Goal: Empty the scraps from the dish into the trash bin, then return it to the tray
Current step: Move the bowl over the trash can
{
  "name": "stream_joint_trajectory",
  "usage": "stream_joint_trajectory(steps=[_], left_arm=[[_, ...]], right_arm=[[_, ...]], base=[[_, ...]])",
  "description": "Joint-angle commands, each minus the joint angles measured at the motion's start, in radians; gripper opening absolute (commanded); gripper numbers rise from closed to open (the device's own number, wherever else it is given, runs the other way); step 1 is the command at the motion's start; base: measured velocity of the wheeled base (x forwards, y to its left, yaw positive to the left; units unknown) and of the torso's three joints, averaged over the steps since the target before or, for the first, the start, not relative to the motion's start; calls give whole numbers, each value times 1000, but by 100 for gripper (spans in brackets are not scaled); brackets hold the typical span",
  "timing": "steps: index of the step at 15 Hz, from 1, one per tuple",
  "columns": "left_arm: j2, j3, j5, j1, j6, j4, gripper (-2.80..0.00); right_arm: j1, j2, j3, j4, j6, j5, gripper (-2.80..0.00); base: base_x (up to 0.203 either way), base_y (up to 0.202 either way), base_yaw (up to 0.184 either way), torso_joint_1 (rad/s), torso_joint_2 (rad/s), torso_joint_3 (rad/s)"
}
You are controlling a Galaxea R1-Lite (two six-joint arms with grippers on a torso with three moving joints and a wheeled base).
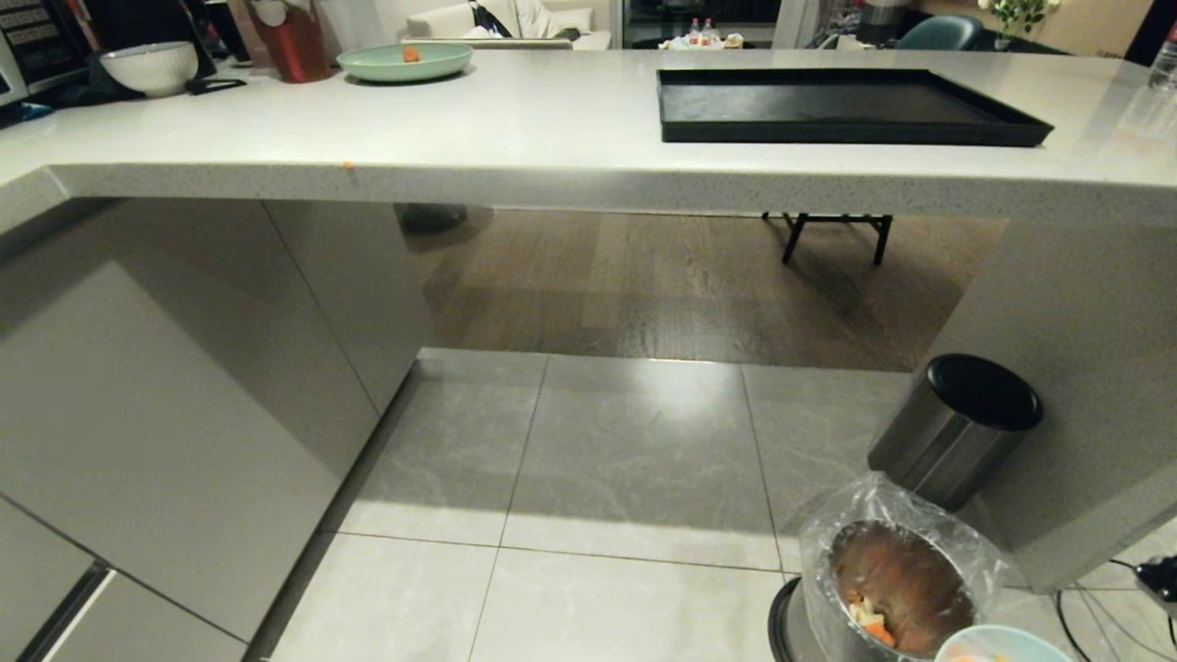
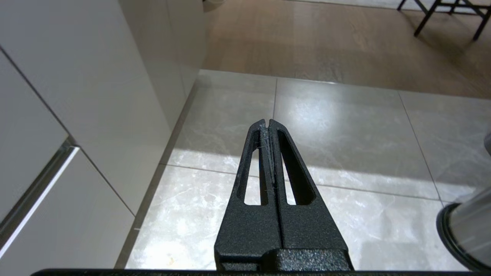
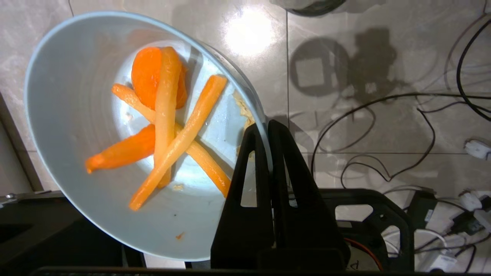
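Holding the dish (image 3: 96, 153) by its rim, right gripper (image 3: 264, 128) jaws pinched tight on it; carrot scraps (image 3: 168, 126) inside. Trash bin (image 1: 897, 579) sits just beside. We'd centre over it, then tip slowly. Left gripper (image 2: 267, 123) closed, idle.

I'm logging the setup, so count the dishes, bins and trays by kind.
Bowls: 2, blue bowl and white bowl
Plates: 1, green plate
Bins: 2, lined bin and steel bin
Trays: 1, tray
Total: 6
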Motion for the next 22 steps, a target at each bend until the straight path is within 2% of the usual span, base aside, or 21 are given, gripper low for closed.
stream_joint_trajectory(steps=[1,7,11,22], left_arm=[[1,0,0,0,-1,-1,-280],[1,0,0,-1,-1,-1,-280],[0,0,0,0,-1,-1,-280],[1,0,0,0,-1,-1,-280]], right_arm=[[0,6,-2,-9,1,1,-280],[0,1,34,-8,-20,5,-280],[0,-8,54,-30,-111,28,-280],[0,-9,63,-35,-100,34,-280]], base=[[0,0,0,12,32,36],[0,0,0,0,0,0],[0,0,0,0,0,0],[0,0,0,0,0,0]])
